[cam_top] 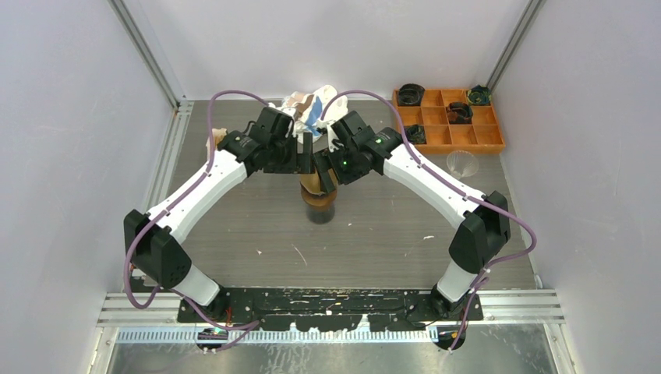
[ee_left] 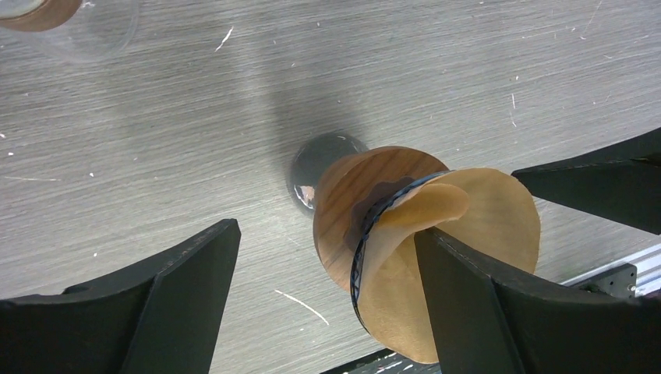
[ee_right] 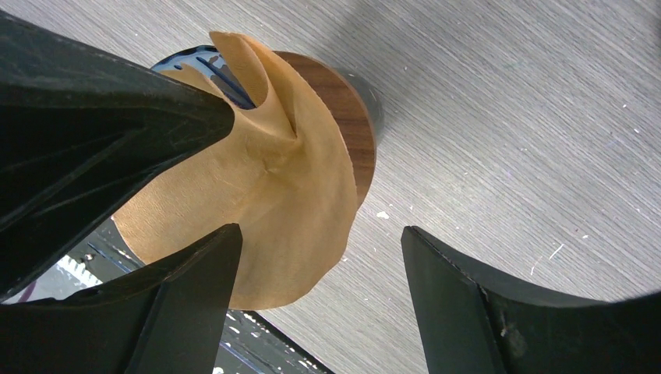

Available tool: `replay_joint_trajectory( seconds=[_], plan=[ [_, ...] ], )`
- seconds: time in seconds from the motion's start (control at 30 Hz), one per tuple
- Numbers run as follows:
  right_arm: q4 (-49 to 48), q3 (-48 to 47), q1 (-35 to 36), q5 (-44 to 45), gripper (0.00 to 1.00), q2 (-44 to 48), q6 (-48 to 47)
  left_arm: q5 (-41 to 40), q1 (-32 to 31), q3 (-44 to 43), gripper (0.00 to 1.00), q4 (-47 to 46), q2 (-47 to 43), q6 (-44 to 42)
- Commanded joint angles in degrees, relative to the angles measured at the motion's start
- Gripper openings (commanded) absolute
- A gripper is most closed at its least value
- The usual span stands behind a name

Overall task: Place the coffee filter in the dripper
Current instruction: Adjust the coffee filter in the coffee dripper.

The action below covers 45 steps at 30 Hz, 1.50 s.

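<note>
The dripper (cam_top: 319, 201) stands mid-table, with a wooden collar (ee_left: 362, 195) on a glass base. The brown paper coffee filter (ee_left: 487, 222) sits creased and folded in its top and hangs over the rim; it also shows in the right wrist view (ee_right: 273, 195). My left gripper (ee_left: 327, 280) is open above it, and one of its fingers (ee_left: 475, 304) touches the filter's fold. My right gripper (ee_right: 319, 265) is open just beside the filter, with one finger (ee_right: 187, 296) over the filter's edge. Neither gripper grips anything.
An orange compartment tray (cam_top: 436, 136) holding dark parts stands at the back right, with a clear cup (cam_top: 462, 164) in front of it. A crumpled white-and-blue bundle (cam_top: 308, 105) lies at the back centre. Another glass-and-wood piece (ee_left: 47, 15) lies to the left.
</note>
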<state>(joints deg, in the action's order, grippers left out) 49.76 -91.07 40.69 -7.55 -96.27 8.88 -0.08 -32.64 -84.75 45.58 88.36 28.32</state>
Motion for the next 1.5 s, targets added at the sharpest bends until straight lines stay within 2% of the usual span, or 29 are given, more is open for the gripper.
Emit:
replay_joint_trajectory(
  seconds=[0.0, 0.2, 0.5, 0.87, 1.13, 1.33, 1.47],
  plan=[
    [-0.2, -1.5, -0.1, 0.2, 0.81, 1.1, -0.4, 3.3, 0.4, 0.4, 0.86, -4.8, -1.4, 0.8],
    [-1.0, -1.1, -0.1, -0.2, 0.81, 1.3, 0.3, 4.7, 0.4, -0.4, 0.86, -5.0, 0.7, 1.0],
    [-2.4, -0.5, 0.0, 0.8, 0.81, 2.5, 1.2, -3.5, 0.4, 1.1, 0.84, -0.8, -2.1, 1.0],
    [-3.4, 0.2, -0.1, 1.9, 0.82, 3.5, 1.6, -4.7, 0.4, 1.4, 0.83, 1.2, -4.2, 0.4],
    [-4.3, 0.2, -0.1, 1.7, 0.82, 4.0, 2.0, -3.7, 0.4, 1.7, 0.84, 0.8, -5.7, 0.8],
    [-4.4, 0.5, -0.1, 1.4, 0.82, 3.9, 2.0, 0.3, 0.4, 1.6, 0.87, -0.9, -6.5, 1.0],
    [-4.6, 0.6, 0.0, 1.3, 0.81, 4.2, 2.1, 2.2, 0.4, 1.8, 0.92, -2.4, -6.5, 0.8]
  ],
)
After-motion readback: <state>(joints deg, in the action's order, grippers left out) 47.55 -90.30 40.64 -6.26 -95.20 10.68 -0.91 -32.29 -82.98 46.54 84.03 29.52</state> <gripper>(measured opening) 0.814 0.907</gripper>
